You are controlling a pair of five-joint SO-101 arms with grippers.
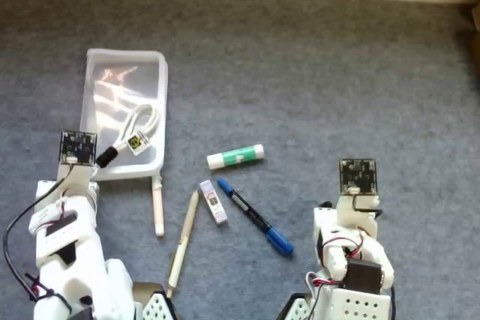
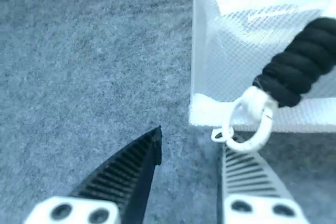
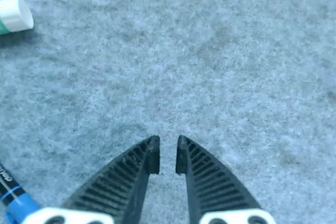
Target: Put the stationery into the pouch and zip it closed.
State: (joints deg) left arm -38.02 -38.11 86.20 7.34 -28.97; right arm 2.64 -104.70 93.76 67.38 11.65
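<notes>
Pouch (image 1: 124,73) is lying flat toward the far left of the grey carpeted surface (image 1: 337,73). My left fingers (image 2: 142,156) are hanging parted just off its near edge, gripping nothing. A white ring (image 2: 247,124) on a black-and-white cord (image 1: 139,125) is sitting just beyond one fingertip. I am not able to tell whether the zip is open.

My right fingers (image 3: 144,163) are hovering almost closed, a thin gap between the tips, holding nothing over bare carpet.

Stationery is lying loose between my arms:
- green-and-white glue stick (image 1: 235,156)
- blue pen (image 1: 255,216)
- small white eraser-like block (image 1: 213,201)
- beige pencil (image 1: 183,241)
- white stick (image 1: 158,207) at the pouch's near corner, either a pen or a zip tail

Handling, as I am judging it: the pouch is looking like thin mesh, light and floppy, likely to slide or fold when pushed. It is wanting one set of fingers pinching the mouth edge or the ring while the other loads. The pens are looking stiff, light and prone to rolling, so I am planning to pinch each across its middle. The glue stick is fatter and smooth and is needing a wider opening.
</notes>
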